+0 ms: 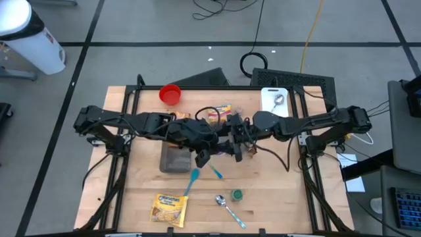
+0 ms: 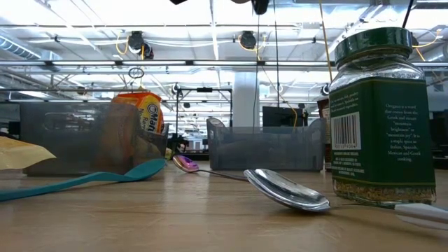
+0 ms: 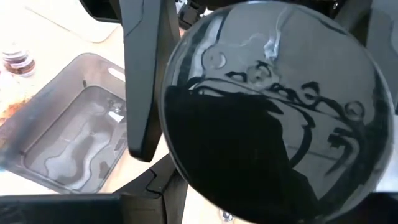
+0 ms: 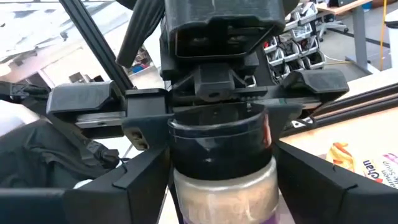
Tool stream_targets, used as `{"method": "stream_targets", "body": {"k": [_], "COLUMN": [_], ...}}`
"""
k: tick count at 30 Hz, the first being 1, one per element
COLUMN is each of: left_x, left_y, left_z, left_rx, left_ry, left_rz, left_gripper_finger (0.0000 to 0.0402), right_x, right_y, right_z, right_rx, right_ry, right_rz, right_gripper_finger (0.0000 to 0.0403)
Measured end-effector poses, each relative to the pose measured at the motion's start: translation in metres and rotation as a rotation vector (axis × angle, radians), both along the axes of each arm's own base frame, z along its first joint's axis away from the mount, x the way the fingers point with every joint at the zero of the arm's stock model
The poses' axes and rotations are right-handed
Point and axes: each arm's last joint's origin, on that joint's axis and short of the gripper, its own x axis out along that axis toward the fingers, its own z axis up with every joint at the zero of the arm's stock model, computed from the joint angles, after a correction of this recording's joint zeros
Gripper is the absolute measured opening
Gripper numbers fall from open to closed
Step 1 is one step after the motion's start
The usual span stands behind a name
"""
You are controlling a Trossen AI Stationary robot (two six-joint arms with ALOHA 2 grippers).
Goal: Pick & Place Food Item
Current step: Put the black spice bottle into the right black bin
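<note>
Both grippers meet above the centre of the tabletop [image 1: 276, 197]. The right gripper [image 4: 217, 186] pinches a jar [image 4: 221, 177] with pale contents and a dark lid between its two fingers [image 4: 140, 180], one on each side of the jar's body. The left gripper [image 1: 205, 155], seen opposite in the right wrist view, sits directly on the jar's dark lid, its crosspiece level with the lid; whether its fingers press on the lid cannot be told. In the left wrist view a round, glossy dark surface fills most of the field, close to the camera.

In the high view the left arm reaches in from the left edge and the right arm from the right edge, both stretched nearly level so that the grippers come together over the middle.

Just left of the meeting point lies a grey tray [image 1: 175, 158]. On the near side rest a teal spatula [image 1: 192, 179], a metal spoon [image 1: 227, 207], a green-lidded spice jar [image 1: 236, 195] and a yellow food packet [image 1: 168, 208]. At the far edge stands a red cup [image 1: 170, 94]; to its right lies a white cutting board [image 1: 273, 100].
</note>
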Motion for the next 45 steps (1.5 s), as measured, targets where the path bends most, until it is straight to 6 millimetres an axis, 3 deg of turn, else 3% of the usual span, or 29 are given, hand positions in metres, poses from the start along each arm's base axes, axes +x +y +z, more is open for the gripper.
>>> {"method": "stream_targets", "body": {"k": [18, 28, 45], "left_x": [-0.001, -0.003, -0.003], "left_y": [0.000, -0.001, -0.001], "left_z": [0.000, -0.003, -0.004], "left_rx": [-0.012, -0.018, -0.020], "left_ry": [0.010, 0.045, 0.055], "left_rz": [-0.013, -0.027, -0.020], "left_gripper_finger": [0.0170, 0.0170, 0.0170], "right_x": [0.000, 0.000, 0.000], "right_y": [-0.001, -0.006, -0.006], "right_z": [0.003, 0.010, 0.006], "right_rx": [-0.021, 0.009, -0.001], "right_ry": [-0.045, -0.098, -0.061], "right_rz": [-0.008, -0.025, -0.005], "right_gripper_finger": [0.0206, 0.0255, 0.0214]}}
